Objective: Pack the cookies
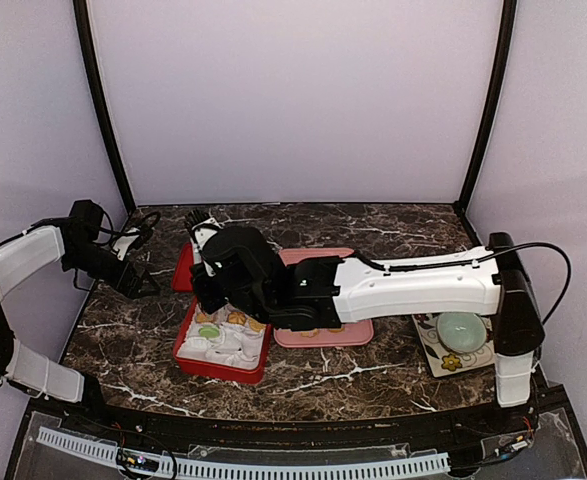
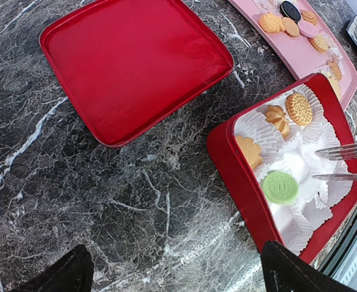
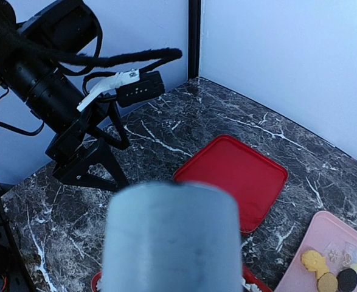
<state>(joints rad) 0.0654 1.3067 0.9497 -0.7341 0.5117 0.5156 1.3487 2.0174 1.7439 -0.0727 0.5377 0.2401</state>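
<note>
Sitting partly packed, the cookies (image 2: 299,108) are split between box and tray.
Four, one greenish, lie in white paper cups inside the red box (image 2: 239,182); more lie on the pink tray (image 2: 287,52), near the red lid (image 2: 135,67) on the marble worktop (image 2: 75,182). Nearby, the left pincer (image 2: 184,280) hangs wide open and empty, while the right pincer (image 1: 213,288) hovers over the box, partly open.

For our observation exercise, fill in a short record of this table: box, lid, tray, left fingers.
Box: red box, paper-lined, holding golden cookies and one green cookie
Lid: red lid, flat on the table, apart from the box
Tray: pink tray with more cookies, including a black cookie
Left fingers: open, empty
</note>
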